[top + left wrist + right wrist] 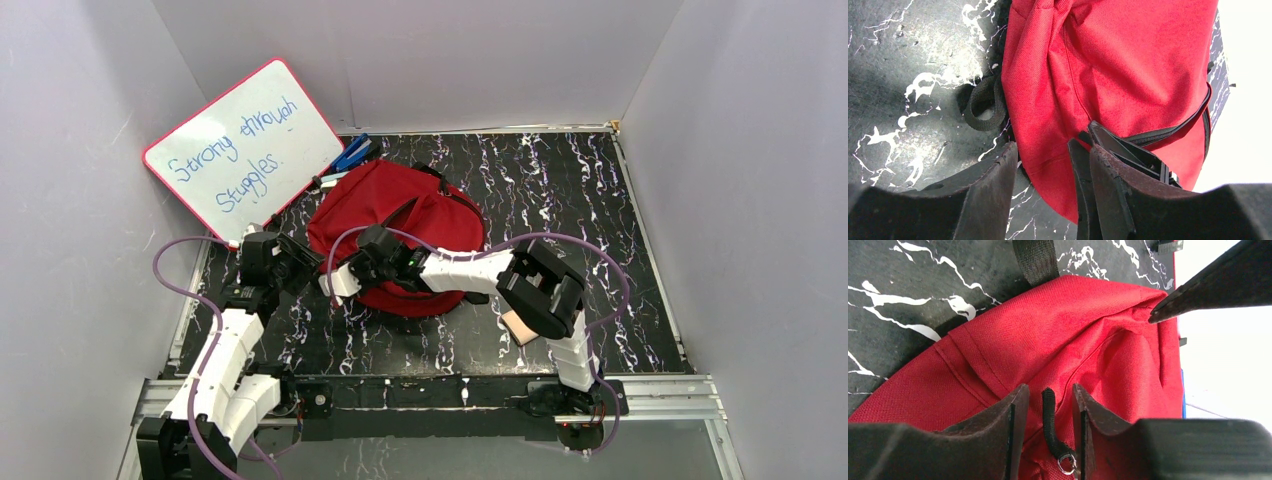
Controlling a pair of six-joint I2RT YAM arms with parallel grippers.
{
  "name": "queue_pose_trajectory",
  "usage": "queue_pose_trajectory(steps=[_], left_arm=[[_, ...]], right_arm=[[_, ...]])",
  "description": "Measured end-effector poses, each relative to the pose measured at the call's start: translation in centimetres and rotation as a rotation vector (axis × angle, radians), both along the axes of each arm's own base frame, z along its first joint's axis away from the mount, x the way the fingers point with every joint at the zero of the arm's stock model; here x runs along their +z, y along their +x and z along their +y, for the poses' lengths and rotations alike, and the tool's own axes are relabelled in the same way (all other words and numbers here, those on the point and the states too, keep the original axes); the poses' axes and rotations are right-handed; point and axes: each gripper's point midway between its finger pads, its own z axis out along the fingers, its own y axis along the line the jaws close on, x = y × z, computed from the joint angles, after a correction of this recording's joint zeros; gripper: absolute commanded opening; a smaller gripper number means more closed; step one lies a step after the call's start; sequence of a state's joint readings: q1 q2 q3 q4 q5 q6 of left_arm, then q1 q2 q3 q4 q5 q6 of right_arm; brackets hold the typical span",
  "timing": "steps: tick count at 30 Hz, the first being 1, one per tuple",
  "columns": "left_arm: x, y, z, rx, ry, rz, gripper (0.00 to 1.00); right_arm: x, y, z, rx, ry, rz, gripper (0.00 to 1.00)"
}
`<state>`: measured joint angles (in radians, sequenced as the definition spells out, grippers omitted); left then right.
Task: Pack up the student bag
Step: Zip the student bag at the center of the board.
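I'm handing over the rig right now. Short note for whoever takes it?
Left gripper: open, straddling the student bag's edge fabric, not clamped.
Right gripper: open, fingers either side of the black zipper pull, not pinching it.
Bag lies on the table beside the whiteboard; blue item behind it.
Done: nothing visibly packed, zipper partly open. Left: unzip the rest, load, close.

Top view: fixed high behind arm bases, looking down over whole bench (600, 200). Wrist views: very close, past own fingers (993, 195), both onto same red bag (1073, 340).
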<state>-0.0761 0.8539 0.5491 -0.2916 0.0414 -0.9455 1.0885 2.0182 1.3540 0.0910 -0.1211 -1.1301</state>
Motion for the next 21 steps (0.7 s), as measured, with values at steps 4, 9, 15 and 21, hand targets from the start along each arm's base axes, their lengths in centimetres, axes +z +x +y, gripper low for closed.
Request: queue_pose_trajectory(steps=[4,9,15,21], left_arm=[[0.0,0.0,0.1,0.0,0.003,0.0,0.53],[-0.1,0.0,0.1,0.0,0.003,0.002,0.53],[-0.1,-0.1,0.1,0.0,0.005,-0.002,0.53],[-0.1,-0.1,0.3,0.004,0.005,-0.003,0.53]], right_arm=[[-0.2,0.5,-0.4,-0.023,-0.018,-0.019,0.34],[0.1,1.2,-0.6,-0.057,-0.021,-0.046,0.2],[0.9,1.8,-0.2,-0.089,0.014,-0.072,0.0],[1.4,2.1,0.0,-0.127,0.055,-0.054,0.0]])
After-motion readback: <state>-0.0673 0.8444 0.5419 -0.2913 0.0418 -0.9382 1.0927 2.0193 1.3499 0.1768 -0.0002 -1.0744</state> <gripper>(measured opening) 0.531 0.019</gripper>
